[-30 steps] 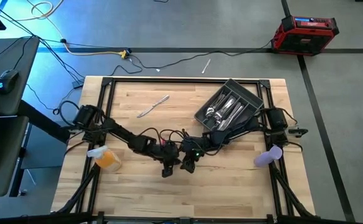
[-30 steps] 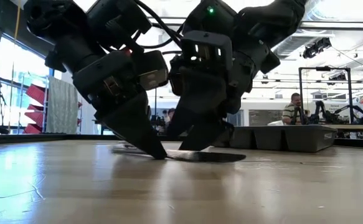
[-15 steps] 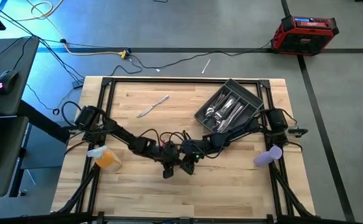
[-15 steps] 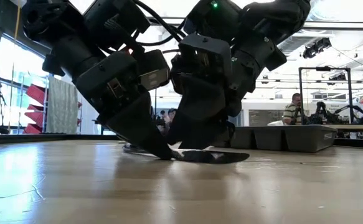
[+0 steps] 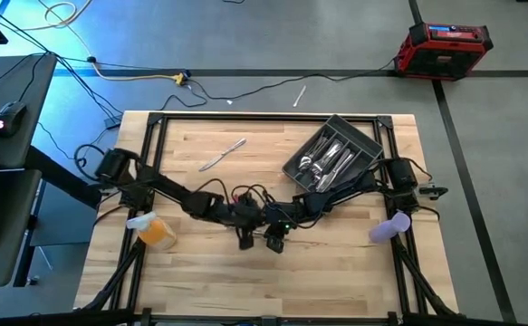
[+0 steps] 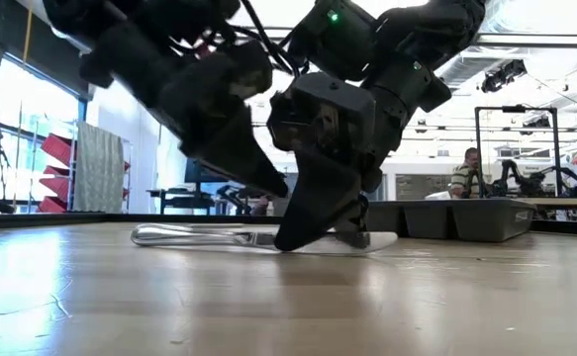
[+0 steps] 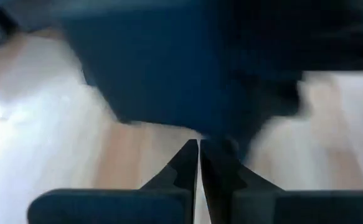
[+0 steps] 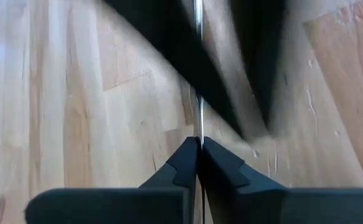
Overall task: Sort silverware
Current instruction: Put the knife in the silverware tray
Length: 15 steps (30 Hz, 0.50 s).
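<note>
The right gripper was clamped on a thin knife standing on edge on the table; the left gripper stood pressed together beside it. No writing was legible.

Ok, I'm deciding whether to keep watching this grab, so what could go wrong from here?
1. The right gripper's jaws pinch the flat sides of a utensil standing on edge; it may slip or twist on lifting.
2. The left gripper, shut, hangs close beside it; the two could bump as the right one heads for the tray.
</note>
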Each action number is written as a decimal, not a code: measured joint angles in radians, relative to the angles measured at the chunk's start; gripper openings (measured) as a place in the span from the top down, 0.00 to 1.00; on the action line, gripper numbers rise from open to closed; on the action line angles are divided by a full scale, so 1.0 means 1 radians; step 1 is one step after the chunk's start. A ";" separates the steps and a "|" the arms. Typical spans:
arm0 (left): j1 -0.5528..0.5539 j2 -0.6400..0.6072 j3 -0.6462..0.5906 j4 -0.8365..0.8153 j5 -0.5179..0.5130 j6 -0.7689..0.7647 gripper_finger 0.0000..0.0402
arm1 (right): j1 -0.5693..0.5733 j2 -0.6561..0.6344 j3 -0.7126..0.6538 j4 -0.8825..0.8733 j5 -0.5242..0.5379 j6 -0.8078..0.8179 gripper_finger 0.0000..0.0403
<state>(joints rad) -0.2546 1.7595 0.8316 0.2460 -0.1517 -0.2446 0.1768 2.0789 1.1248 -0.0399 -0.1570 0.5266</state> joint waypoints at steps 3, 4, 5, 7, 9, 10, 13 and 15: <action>-0.013 -0.051 0.000 -0.029 0.072 0.045 1.00 | -0.001 0.000 0.000 -0.002 0.007 -0.003 1.00; -0.019 -0.067 0.001 -0.051 0.078 0.055 0.99 | -0.001 0.000 0.000 -0.002 0.007 -0.003 1.00; -0.026 -0.079 0.001 -0.092 0.077 0.067 0.98 | -0.001 0.000 0.000 -0.002 0.007 -0.003 1.00; -0.040 -0.091 0.000 -0.170 0.046 0.085 0.94 | -0.002 0.000 0.000 -0.003 0.007 -0.003 1.00; -0.053 -0.093 -0.001 -0.220 0.018 0.102 0.88 | -0.002 0.000 0.000 -0.003 0.007 -0.003 1.00; -0.059 -0.090 -0.001 -0.237 0.010 0.108 0.85 | -0.002 0.000 0.000 -0.003 0.007 -0.003 1.00; -0.066 -0.059 -0.001 -0.273 0.008 0.105 0.73 | -0.002 0.000 0.000 -0.001 0.005 -0.003 1.00; -0.066 -0.044 -0.002 -0.296 0.007 0.099 0.66 | -0.002 0.000 -0.001 0.001 -0.001 -0.003 1.00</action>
<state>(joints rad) -0.3210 1.7155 0.8301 -0.0505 -0.1442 -0.1452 0.1749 2.0785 1.1240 -0.0389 -0.1578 0.5232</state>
